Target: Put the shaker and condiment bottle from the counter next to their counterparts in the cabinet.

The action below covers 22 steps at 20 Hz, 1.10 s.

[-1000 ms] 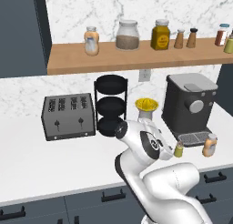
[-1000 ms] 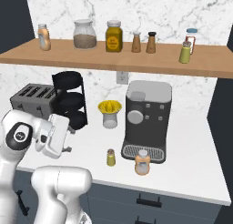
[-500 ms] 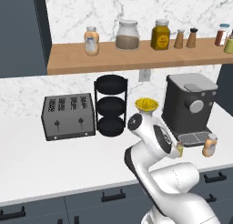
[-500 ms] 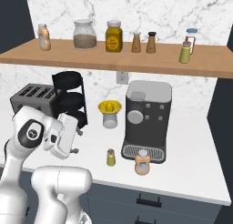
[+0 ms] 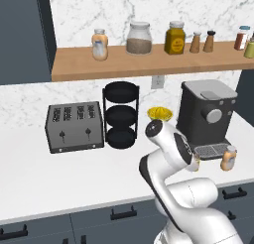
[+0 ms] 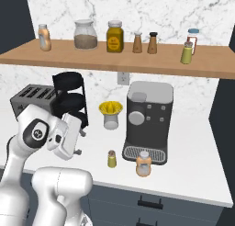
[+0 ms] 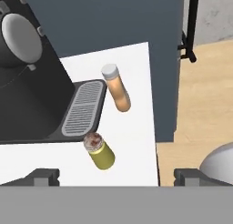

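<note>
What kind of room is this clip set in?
A rendered kitchen, by the look of it: a four-slot toaster and a coffee machine stand on a white counter, and a wooden shelf above holds jars and shakers.

The white arm rises from the base, elbow bent high, forearm reaching toward 1 o'clock in the right base view. Its end effector (image 6: 79, 142) hangs empty, fingers spread wide.

No text, label, brand or number can be read on anything here (jars and bottles are too small and blurred).
</note>
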Motion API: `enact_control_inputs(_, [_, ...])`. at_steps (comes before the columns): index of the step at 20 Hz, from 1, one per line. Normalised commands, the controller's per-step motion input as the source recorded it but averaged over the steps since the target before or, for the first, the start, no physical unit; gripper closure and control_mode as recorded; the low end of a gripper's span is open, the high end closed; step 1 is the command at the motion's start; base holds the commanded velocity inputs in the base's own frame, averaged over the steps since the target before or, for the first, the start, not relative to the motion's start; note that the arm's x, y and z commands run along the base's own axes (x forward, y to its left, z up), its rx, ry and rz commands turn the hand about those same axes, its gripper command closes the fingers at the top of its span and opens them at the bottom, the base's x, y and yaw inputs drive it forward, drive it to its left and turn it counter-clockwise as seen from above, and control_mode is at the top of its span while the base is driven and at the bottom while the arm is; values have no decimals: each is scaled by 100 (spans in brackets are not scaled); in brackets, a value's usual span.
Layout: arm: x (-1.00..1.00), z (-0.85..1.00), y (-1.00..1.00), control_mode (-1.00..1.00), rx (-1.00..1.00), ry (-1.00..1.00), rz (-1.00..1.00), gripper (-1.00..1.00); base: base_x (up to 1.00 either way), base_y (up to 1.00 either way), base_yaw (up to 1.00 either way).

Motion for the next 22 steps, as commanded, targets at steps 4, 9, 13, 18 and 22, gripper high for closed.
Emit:
enact_control_inputs(4, [0,-11,-15,-100,4,0,5,-100,0,0,0])
enact_control_inputs(9, [0,-15,-19,-100,2,0,5,-100,0,0,0])
enact_control_inputs(13, [0,-17,-19,-100,1,0,4,-100,0,0,0])
enact_control_inputs(18, [0,-13,-14,-100,0,0,4,-100,0,0,0])
enact_control_inputs(22, [0,-10,-6,-100,0,0,10,-100,0,0,0])
